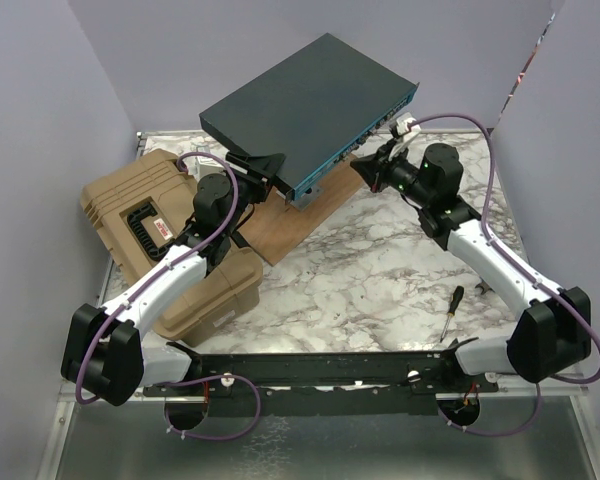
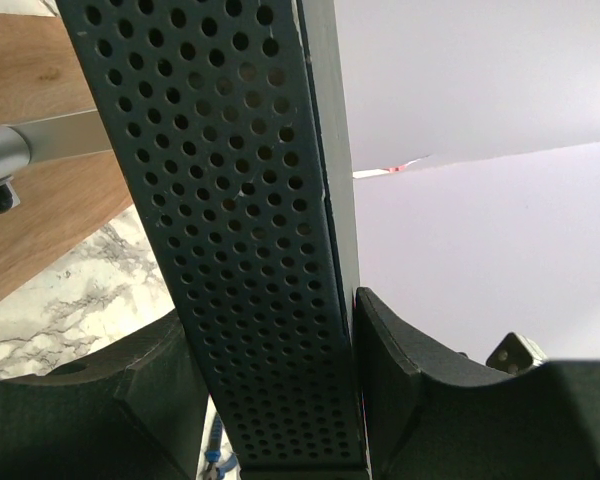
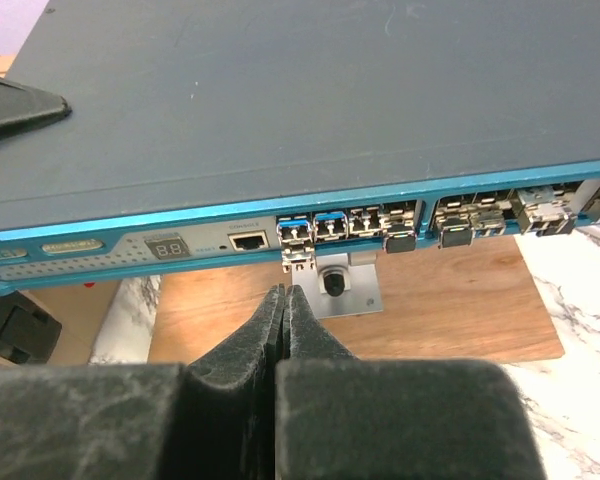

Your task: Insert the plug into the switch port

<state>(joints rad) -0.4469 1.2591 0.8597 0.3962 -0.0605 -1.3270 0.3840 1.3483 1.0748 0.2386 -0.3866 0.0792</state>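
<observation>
Top view: the left arm reaches out over the tan case [image 1: 140, 225], with the left gripper [image 1: 258, 165] on the near-left corner of the switch [image 1: 310, 100]. The switch sits raised over a wooden board [image 1: 290, 225] at the back. The right arm stretches in from the right, right gripper [image 1: 368, 172] just off the teal front edge, bare marble table [image 1: 380, 270] under it.

Left wrist: fingers [image 2: 395, 385] clamp the perforated side wall.

Right wrist: jaws pinched together, empty, tips just below the port row. The plug [image 3: 296, 245] sits in a port right above them.

A robotics lab bench: plain lavender partition walls [image 1: 40, 120] box in a marble-patterned table [image 1: 380, 262]. A black mounting rail [image 1: 320, 368] spans its near edge, a screwdriver [image 1: 451, 311] lies right, and a network switch [image 1: 300, 105] sits far.
</observation>
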